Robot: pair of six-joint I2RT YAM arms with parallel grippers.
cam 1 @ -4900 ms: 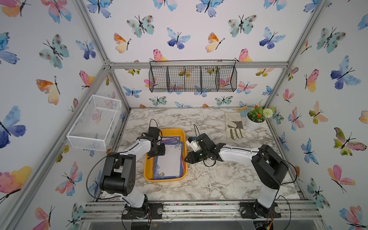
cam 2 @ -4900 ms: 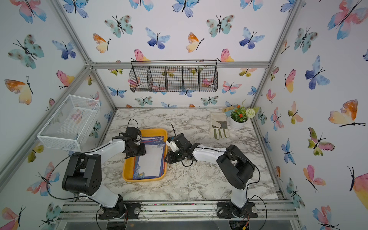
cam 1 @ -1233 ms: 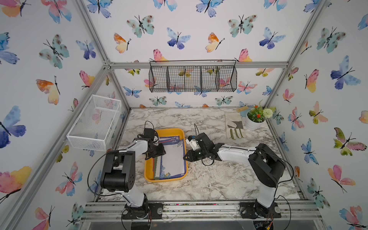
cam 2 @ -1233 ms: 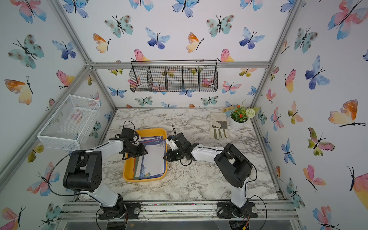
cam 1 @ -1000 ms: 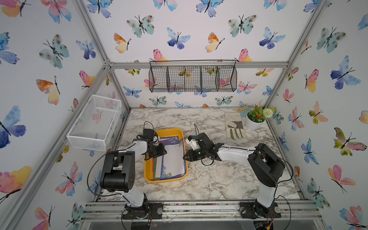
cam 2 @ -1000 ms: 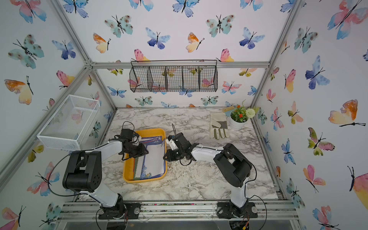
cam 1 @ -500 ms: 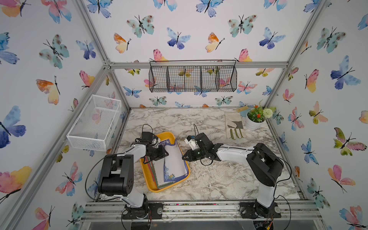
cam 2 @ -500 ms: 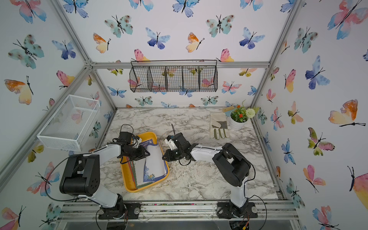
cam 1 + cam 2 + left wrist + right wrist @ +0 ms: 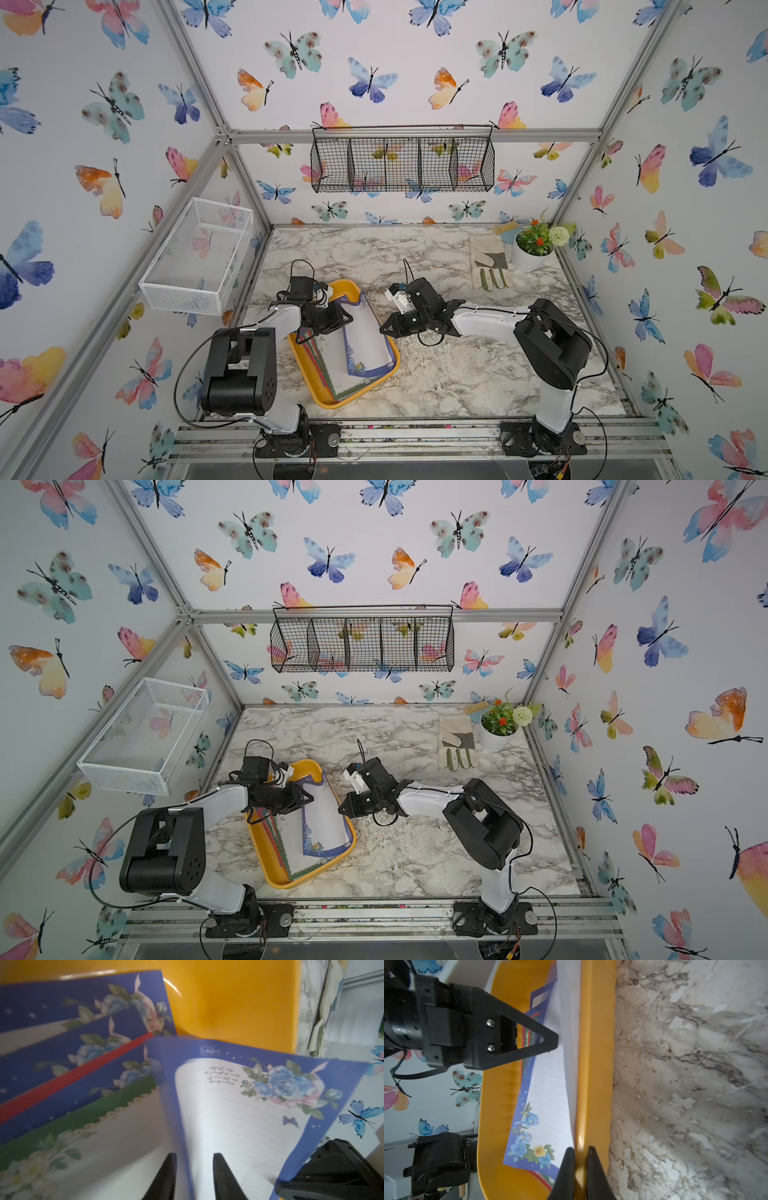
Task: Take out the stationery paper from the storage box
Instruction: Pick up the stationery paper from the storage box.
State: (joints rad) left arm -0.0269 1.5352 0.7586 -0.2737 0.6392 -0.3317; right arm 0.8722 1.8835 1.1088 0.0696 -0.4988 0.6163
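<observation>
Stationery paper (image 9: 365,340) lies in the storage box (image 9: 332,401), the sheets fanned. Blue, red and green borders show along one side in the left wrist view. The top sheet, blue border with blue roses, is bowed up off the stack at the end by my left gripper (image 9: 347,320). That gripper is partly open and opening, with the sheet's edge loose between its fingers (image 9: 221,1174).

My right gripper (image 9: 580,1151) is nearly closed and pinches the box's long rim on the side nearest it, one finger inside the wall and one outside.

The box sits skewed on the marble table (image 9: 457,374), toward its left front. Well apart, at the far right corner, a work glove (image 9: 488,266) lies just beside a white flowerpot (image 9: 528,262).
</observation>
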